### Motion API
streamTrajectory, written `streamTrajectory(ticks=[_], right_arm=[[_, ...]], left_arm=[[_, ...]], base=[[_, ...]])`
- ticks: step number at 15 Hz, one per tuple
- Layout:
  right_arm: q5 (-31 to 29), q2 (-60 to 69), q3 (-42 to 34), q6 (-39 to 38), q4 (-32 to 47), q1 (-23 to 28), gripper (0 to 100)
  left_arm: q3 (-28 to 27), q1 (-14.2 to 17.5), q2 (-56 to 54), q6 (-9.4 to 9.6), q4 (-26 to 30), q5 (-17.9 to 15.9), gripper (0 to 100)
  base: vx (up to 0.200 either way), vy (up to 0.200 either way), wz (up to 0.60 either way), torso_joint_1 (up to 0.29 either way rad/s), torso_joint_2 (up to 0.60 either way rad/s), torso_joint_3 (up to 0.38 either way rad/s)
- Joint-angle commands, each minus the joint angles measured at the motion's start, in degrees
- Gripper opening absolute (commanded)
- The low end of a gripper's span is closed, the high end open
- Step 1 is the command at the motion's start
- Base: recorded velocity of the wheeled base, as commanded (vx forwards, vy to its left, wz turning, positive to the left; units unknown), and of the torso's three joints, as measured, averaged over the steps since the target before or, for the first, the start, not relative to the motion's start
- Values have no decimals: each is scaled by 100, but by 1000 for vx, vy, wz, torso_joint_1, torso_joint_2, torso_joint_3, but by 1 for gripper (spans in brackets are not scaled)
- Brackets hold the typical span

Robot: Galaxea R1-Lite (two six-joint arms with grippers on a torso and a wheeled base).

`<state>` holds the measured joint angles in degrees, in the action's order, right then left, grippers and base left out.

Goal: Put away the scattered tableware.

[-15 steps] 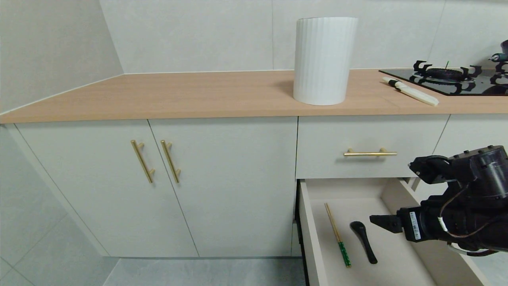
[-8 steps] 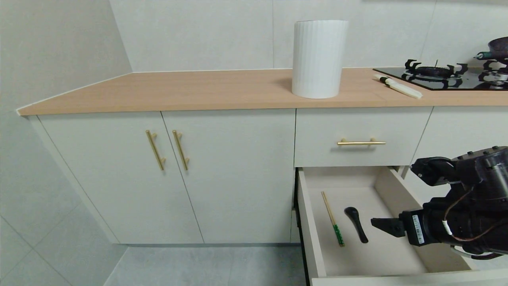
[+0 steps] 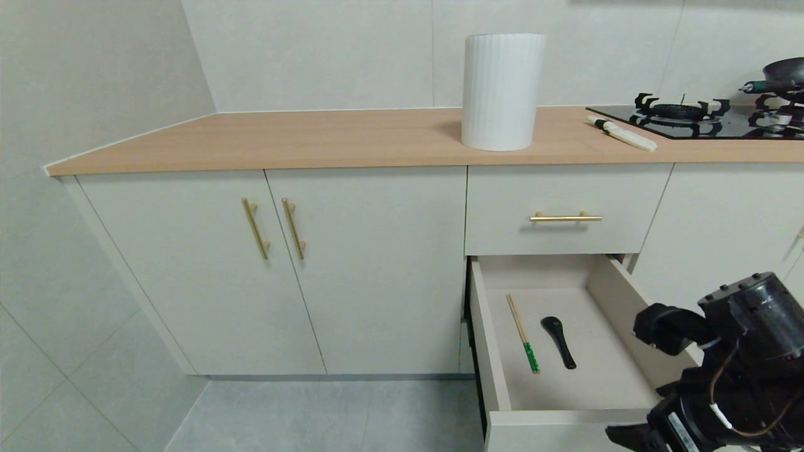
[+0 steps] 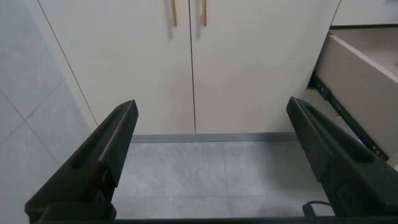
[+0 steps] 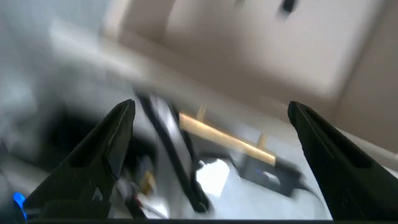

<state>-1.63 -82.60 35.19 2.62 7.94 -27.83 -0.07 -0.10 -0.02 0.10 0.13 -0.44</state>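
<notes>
Two pieces, chopsticks (image 3: 523, 334) and spoon (image 3: 558, 340), lie in the open drawer (image 3: 619, 301), toward its left side. Our right hand (image 5: 208, 124), open and empty, has dropped to its front corner; our left hand (image 4: 211, 112) is open too. Only the knife (image 3: 622, 133) at the right end of the tabletop (image 3: 314, 138) remains, we judge.

At 5 o'clock in the head view, the bottom edge cuts off the drawer front (image 3: 553, 433) and part of the right gripper (image 3: 631, 437). At 2 o'clock the pan (image 3: 785, 68) runs off the edge. From the right wrist, a gold handle (image 5: 227, 140) is a blurred streak.
</notes>
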Motion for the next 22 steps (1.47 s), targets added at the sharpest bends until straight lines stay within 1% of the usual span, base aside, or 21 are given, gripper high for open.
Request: streamTrajectory(ticks=[1, 3, 5, 11, 12, 13, 16, 19, 22], right_arm=[[14, -19, -259, 300, 182, -117, 100], [-4, -19, -382, 371, 367, -355, 100], [-4, -124, -408, 371, 463, -478, 100], [-83, -924, -355, 300, 410, -469, 100], [-118, -1038, -303, 265, 340, -407, 100], [-215, -1144, -232, 133, 305, -337, 100], [-513, -1566, 75, -605, 305, -302, 100], [-953, -1996, 365, -1036, 296, -161, 100], [-979, -2155, 664, -1519, 200, -144, 100]], left_arm=[[7, 1, 2, -1, -5, 0, 100], [7, 1, 2, -1, -13, 0, 100], [-1, 1, 2, -1, -5, 0, 100], [-1, 1, 2, -1, -5, 0, 100], [7, 1, 2, -1, -5, 0, 100], [-1, 1, 2, -1, -5, 0, 100], [7, 1, 2, -1, -5, 0, 100], [7, 1, 2, -1, -5, 0, 100], [7, 1, 2, -1, -5, 0, 100]], base=[[0, 0, 0, 0, 0, 0], [0, 0, 0, 0, 0, 0], [0, 0, 0, 0, 0, 0], [0, 0, 0, 0, 0, 0], [0, 0, 0, 0, 0, 0], [0, 0, 0, 0, 0, 0], [0, 0, 0, 0, 0, 0], [0, 0, 0, 0, 0, 0], [0, 0, 0, 0, 0, 0]])
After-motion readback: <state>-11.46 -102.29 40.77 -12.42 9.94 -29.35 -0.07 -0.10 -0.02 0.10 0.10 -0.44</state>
